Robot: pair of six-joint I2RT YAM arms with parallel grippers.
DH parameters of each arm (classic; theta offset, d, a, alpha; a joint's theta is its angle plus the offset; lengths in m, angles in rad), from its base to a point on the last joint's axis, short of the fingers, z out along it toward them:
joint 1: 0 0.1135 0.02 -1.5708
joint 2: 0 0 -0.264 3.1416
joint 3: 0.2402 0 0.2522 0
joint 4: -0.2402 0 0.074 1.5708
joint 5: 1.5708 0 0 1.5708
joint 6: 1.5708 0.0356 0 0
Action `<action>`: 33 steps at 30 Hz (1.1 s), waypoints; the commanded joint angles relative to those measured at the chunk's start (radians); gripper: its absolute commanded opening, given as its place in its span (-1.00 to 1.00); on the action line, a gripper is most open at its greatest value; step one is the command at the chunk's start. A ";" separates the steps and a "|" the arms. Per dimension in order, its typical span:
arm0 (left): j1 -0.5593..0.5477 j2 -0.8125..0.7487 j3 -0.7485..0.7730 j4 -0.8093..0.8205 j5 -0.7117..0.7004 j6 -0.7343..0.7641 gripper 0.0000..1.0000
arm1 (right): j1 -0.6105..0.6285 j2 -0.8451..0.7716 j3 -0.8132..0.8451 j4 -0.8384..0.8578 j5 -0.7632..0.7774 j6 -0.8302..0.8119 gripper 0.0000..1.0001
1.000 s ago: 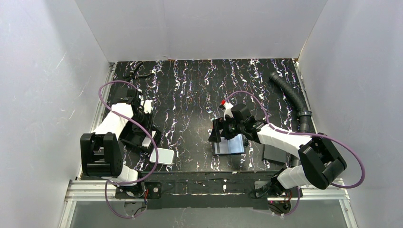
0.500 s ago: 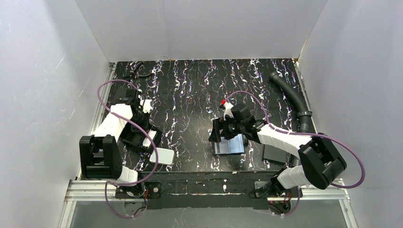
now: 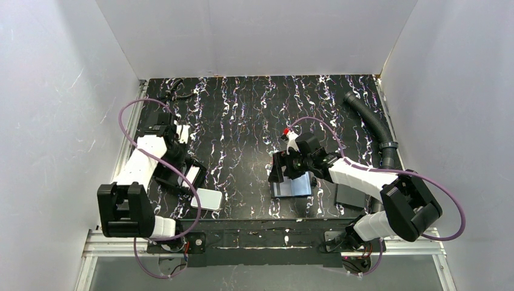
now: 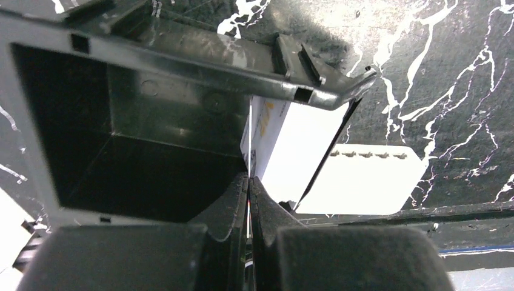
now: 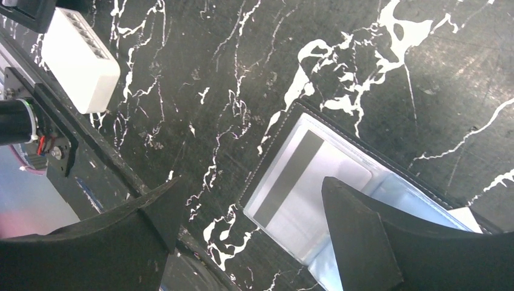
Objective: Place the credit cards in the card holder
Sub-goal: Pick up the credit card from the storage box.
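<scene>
The card holder (image 3: 293, 185) lies open on the black marbled table, bluish clear pockets up. In the right wrist view a grey credit card (image 5: 309, 182) with a dark stripe sits in one pocket of the card holder (image 5: 388, 188). My right gripper (image 3: 282, 168) hovers over its left edge, open and empty (image 5: 254, 224). My left gripper (image 3: 189, 173) is at the left, over a black open box (image 3: 176, 177). It is shut on a thin white credit card (image 4: 291, 145) held edge-on between its fingertips (image 4: 250, 188), inside the box (image 4: 121, 133).
A thick white rounded slab (image 3: 210, 199) lies near the front edge, right of the box; it also shows in both wrist views (image 4: 370, 182) (image 5: 79, 57). A flat black plate (image 3: 350, 195) lies right of the card holder. A corrugated hose (image 3: 373, 124) runs along the right side.
The left arm's elbow has swung back and left, and its gripper has shifted slightly by the black box. The right arm and the card holder have barely moved.
</scene>
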 commanded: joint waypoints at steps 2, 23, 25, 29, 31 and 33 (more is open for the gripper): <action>0.000 -0.113 0.108 -0.108 -0.075 -0.034 -1.00 | -0.026 -0.014 0.055 -0.055 0.018 -0.036 0.82; -0.358 -0.613 -0.224 0.848 0.445 -0.907 -1.00 | -0.049 -0.204 -0.023 0.471 -0.385 0.586 0.97; -0.444 -0.592 -0.268 0.939 0.412 -0.962 -1.00 | -0.049 -0.217 -0.055 0.590 -0.384 0.680 0.97; -0.582 -0.565 -0.295 1.007 0.338 -0.966 -1.00 | -0.049 -0.242 -0.086 0.657 -0.370 0.753 0.90; -0.618 -0.551 -0.303 1.035 0.325 -0.974 -1.00 | -0.049 -0.258 -0.112 0.691 -0.355 0.791 0.62; -0.637 -0.541 -0.305 1.059 0.323 -0.984 -1.00 | -0.049 -0.281 -0.132 0.706 -0.326 0.808 0.42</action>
